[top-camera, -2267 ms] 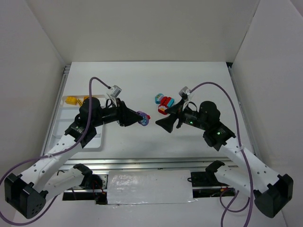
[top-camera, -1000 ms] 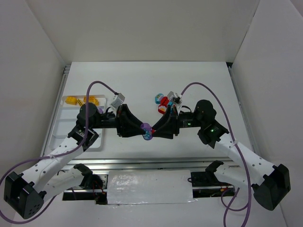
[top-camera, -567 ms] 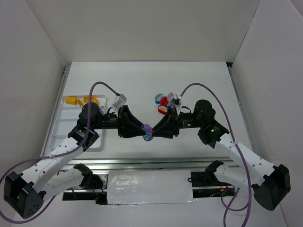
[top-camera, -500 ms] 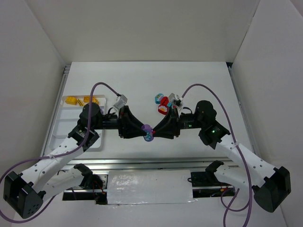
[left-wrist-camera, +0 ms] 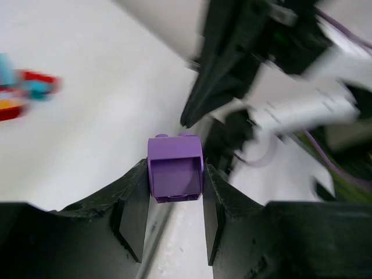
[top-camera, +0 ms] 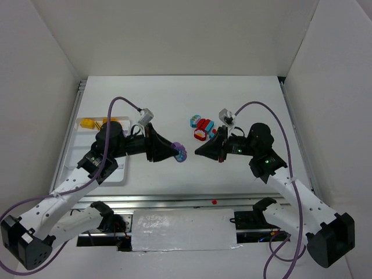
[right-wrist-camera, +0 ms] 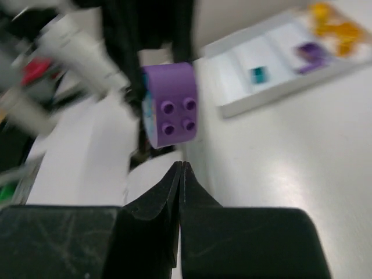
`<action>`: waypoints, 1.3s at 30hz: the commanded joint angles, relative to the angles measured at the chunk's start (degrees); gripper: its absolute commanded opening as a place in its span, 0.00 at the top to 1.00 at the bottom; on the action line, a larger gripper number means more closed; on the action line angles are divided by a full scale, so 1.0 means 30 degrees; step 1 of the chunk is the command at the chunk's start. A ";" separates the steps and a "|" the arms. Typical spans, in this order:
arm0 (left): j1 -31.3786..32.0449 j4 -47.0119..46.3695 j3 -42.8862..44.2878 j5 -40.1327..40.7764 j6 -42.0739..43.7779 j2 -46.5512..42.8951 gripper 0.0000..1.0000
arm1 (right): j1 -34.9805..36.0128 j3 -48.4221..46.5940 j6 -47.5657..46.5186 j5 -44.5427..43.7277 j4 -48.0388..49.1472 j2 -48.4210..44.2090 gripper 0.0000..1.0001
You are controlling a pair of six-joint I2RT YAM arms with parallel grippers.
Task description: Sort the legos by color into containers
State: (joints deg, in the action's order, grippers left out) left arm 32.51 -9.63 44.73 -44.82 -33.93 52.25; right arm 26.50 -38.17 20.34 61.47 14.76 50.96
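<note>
One purple lego (left-wrist-camera: 174, 175) pinched in the left hand (left-wrist-camera: 174, 168)!
It hangs over the middle of the counter (top-camera: 244, 99), the right hand (right-wrist-camera: 181, 167) clamped shut and empty, tip just apart from it; red and teal legos (top-camera: 201, 127) lie close by toward the far edge, and the tray (right-wrist-camera: 290, 88) sits at the left edge.

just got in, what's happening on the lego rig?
The left gripper holds a purple brick over the middle of the table. The right gripper is shut and empty, facing it across a gap. Red and teal bricks lie unsorted beyond them; the white tray at left already holds a few.
</note>
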 commanded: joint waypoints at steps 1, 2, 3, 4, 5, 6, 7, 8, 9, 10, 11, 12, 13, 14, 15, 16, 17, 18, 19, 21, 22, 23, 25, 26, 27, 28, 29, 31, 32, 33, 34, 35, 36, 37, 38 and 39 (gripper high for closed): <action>-0.0202 0.7390 0.3013 1.0871 0.0853 0.0479 1.00 | -0.0307 -0.0985 0.1144 -1.2196 -0.3070 0.0586 1.00; -0.0232 0.8646 0.3600 1.2810 0.0852 0.1412 1.00 | -0.0685 -0.1103 0.2030 -1.5129 -0.4555 0.0969 1.00; -0.0203 0.9355 0.4244 1.4338 0.1026 0.1682 1.00 | -0.0950 -0.1278 0.2561 -1.7044 -0.4918 0.1640 1.00; -0.0232 1.0116 0.4366 1.4817 0.0854 0.1685 1.00 | -0.0982 -0.1396 0.2537 -1.7237 -0.6082 0.1878 0.99; -0.0232 1.0210 0.4164 1.5692 0.0562 0.1192 1.00 | -0.0953 -0.1455 0.2595 -1.8196 -0.6528 0.1997 0.96; -0.0232 1.0240 0.3988 1.7731 0.0211 0.0781 1.00 | -0.1011 -0.1339 0.3147 -1.8989 -0.6794 0.2085 0.94; -0.0319 1.0647 0.3841 1.8883 -0.0750 0.0168 1.00 | -0.1012 -0.1425 0.3355 -1.9838 -0.7551 0.2144 0.89; -0.0407 1.0941 0.3782 1.9822 -0.1020 0.0075 1.00 | -0.1128 -0.1542 0.3531 -2.0542 -0.8022 0.2173 0.62; -0.0524 1.1292 0.3839 2.0470 -0.1197 0.0045 1.00 | -0.1158 -0.1804 0.3765 -2.1855 -0.8404 0.2145 0.36; -0.0873 1.1643 0.3956 2.1230 -0.1315 0.0306 1.00 | -0.1129 -0.1923 0.3826 -2.2332 -0.9017 0.2086 0.23; -0.1050 1.2430 0.4189 2.1441 -0.1374 0.0511 1.00 | -0.1187 -0.2011 0.3797 -2.2598 -0.9226 0.1854 0.13; -0.1284 1.2757 0.4249 2.1559 -0.1491 0.0745 1.00 | -0.1187 -0.2012 0.3768 -2.3006 -0.9315 0.1735 0.02; -0.1838 1.2905 0.4250 2.1328 -0.1492 0.1038 1.00 | -0.1245 -0.2041 0.3768 -2.3184 -0.9490 0.1618 0.01; -0.2162 1.3023 0.4105 2.1210 -0.1550 0.1070 1.00 | -0.1246 -0.2041 0.3826 -2.3360 -0.9637 0.1472 0.00; -0.2543 1.3053 0.3988 2.1180 -0.1666 0.1041 1.00 | -0.1333 -0.2244 0.3826 -2.3478 -0.9841 0.1471 0.00; -0.3358 1.3111 0.3841 2.1150 -0.1900 0.0867 1.00 | -0.1334 -0.2333 0.3797 -2.3479 -1.0220 0.1500 0.00; -0.3860 1.3025 0.3521 2.0860 -0.1989 0.0749 1.00 | -0.1305 -0.2450 0.3739 -2.3537 -1.0456 0.1616 0.00; -0.4822 1.2908 0.3257 2.0422 -0.2048 0.0429 1.00 | -0.1305 -0.2857 0.3767 -2.3712 -1.0952 0.1733 0.00; -0.5528 1.2878 0.3109 2.0331 -0.2135 0.0164 1.00 | -0.1334 -0.2949 0.3739 -2.3685 -1.1363 0.1792 0.00; -0.5972 1.2848 0.3078 2.0271 -0.2020 0.0103 1.00 | -0.1305 -0.3328 0.3476 -2.3364 -1.1862 0.1880 0.00; -0.6177 1.3080 0.3281 2.0590 -0.2077 0.0277 1.00 | -0.1305 -0.3417 0.3504 -2.3246 -1.2358 0.1939 0.01; -0.6266 1.3256 0.3341 2.0739 -0.2136 0.0395 1.00 | -0.1334 -0.3447 0.3504 -2.3303 -1.2537 0.1939 0.00; -0.6529 1.3375 0.3429 2.0828 -0.2369 0.0658 1.00 | -0.1276 -0.3330 0.3475 -2.3391 -1.2655 0.1939 0.01; -0.6647 1.3346 0.3401 2.0828 -0.2458 0.0660 1.00 | -0.1246 -0.3330 0.3475 -2.3333 -1.2772 0.1997 0.00; -0.6851 1.3288 0.3342 2.0886 -0.2633 0.0660 1.00 | -0.1275 -0.3359 0.3417 -2.3130 -1.2976 0.1969 0.01; -0.6911 1.3432 0.3342 2.1090 -0.2779 0.0573 1.00 | -0.1275 -0.3389 0.3387 -2.2867 -1.3094 0.1882 0.01; -0.7028 1.3608 0.3371 2.1353 -0.2897 0.0543 1.00 | -0.1246 -0.3331 0.3416 -2.2197 -1.3095 0.1591 0.00; -0.7292 1.4337 0.3575 2.2581 -0.3248 0.0397 1.00 | -0.1187 -0.2980 0.3474 -2.1665 -1.2979 0.1150 0.00; -0.7437 1.4632 0.3634 2.3021 -0.3366 0.0338 1.00 | -0.1071 -0.2892 0.3533 -2.1518 -1.2978 0.0742 0.00; -0.7787 1.4867 0.3635 2.3837 -0.3715 0.0338 1.00 | -0.1012 -0.2659 0.3533 -2.1081 -1.2775 0.0535 0.01; -0.7994 1.4985 0.3519 2.4164 -0.3979 0.0367 1.00 | -0.0954 -0.2511 0.3504 -2.0787 -1.2599 0.0359 0.00; -0.8315 1.5335 0.3431 2.4284 -0.4272 0.0425 1.00 | -0.0895 -0.2307 0.3562 -2.0610 -1.2481 0.0154 0.01; -0.8956 1.5309 0.3198 2.4314 -0.4536 0.0657 1.00 | -0.0865 -0.2218 0.3562 -2.0028 -1.2132 0.0123 0.00; -0.9310 1.5106 0.3137 2.4111 -0.4626 0.0834 1.00 | -0.0836 -0.2101 0.3563 -1.9674 -1.1925 0.0152 0.00; -0.9749 1.4988 0.3137 2.3761 -0.4627 0.1039 1.00 | -0.0749 -0.1984 0.3533 -1.9410 -1.1778 0.0210 0.00; -1.0478 1.4755 0.3137 2.3236 -0.4714 0.1534 1.00 | -0.0661 -0.1896 0.3533 -1.9059 -1.1487 0.0269 0.01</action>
State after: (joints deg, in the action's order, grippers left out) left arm 4.78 35.42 53.87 24.43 -45.56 54.83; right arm 23.66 -44.86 31.05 0.05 -22.87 51.96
